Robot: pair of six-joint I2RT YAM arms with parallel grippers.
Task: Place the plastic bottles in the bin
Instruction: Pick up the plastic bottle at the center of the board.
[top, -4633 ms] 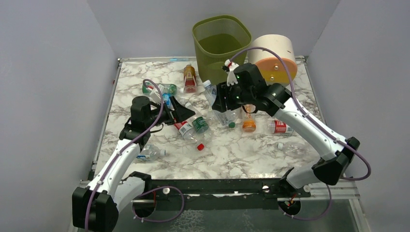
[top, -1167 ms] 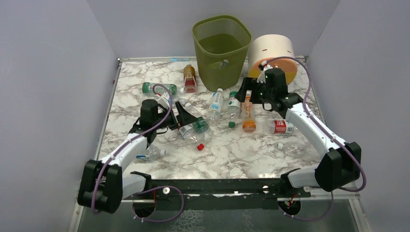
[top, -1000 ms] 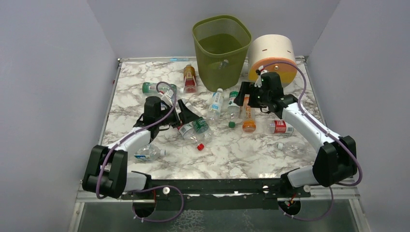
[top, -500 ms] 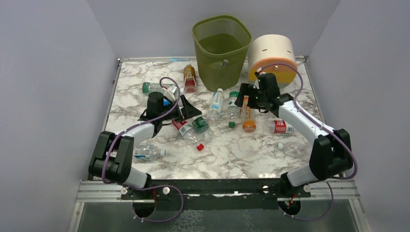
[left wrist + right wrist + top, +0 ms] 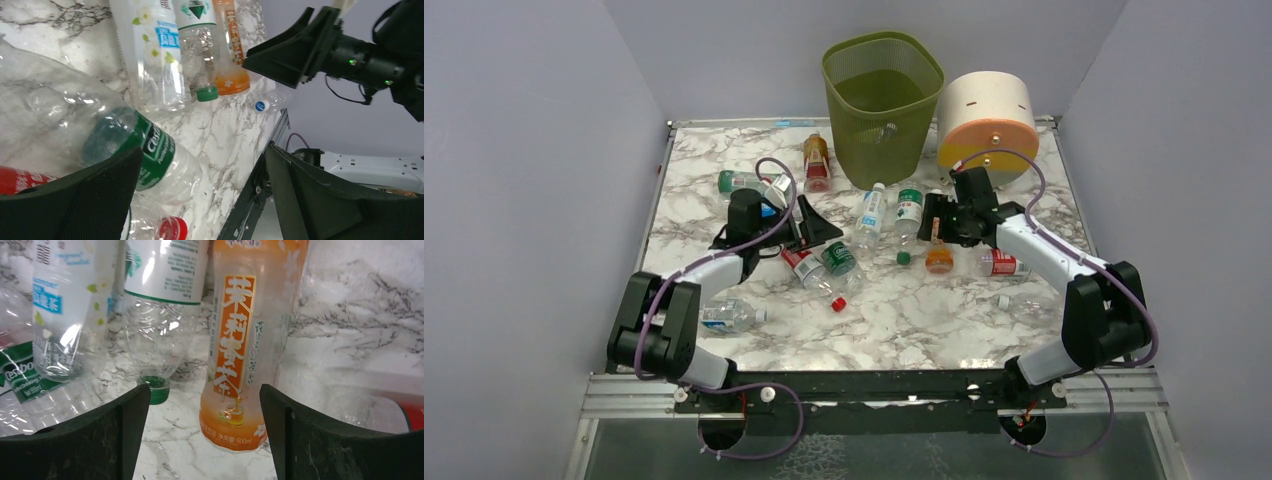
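Several plastic bottles lie across the marble table. The olive mesh bin (image 5: 882, 90) stands at the back. My right gripper (image 5: 936, 226) is open and low over the orange bottle (image 5: 939, 255). In the right wrist view that gripper (image 5: 205, 390) straddles the orange bottle (image 5: 235, 340), with a gap on the left side only. My left gripper (image 5: 820, 229) is open beside the green-label bottle (image 5: 838, 258). In the left wrist view the left gripper (image 5: 202, 152) has the green-label bottle (image 5: 150, 150) against its left finger (image 5: 75, 200), and a red-capped bottle (image 5: 172, 231) lies below.
A cream drum (image 5: 987, 112) stands right of the bin. A blue-label bottle (image 5: 871, 213) and a green-capped bottle (image 5: 908, 212) lie left of the orange one, a red-label bottle (image 5: 1001, 263) to its right. An amber bottle (image 5: 816, 162) lies near the bin.
My right gripper has come down and nearer onto the orange bottle, and its jaws have widened. The left gripper moved down a little and is still moving, open.
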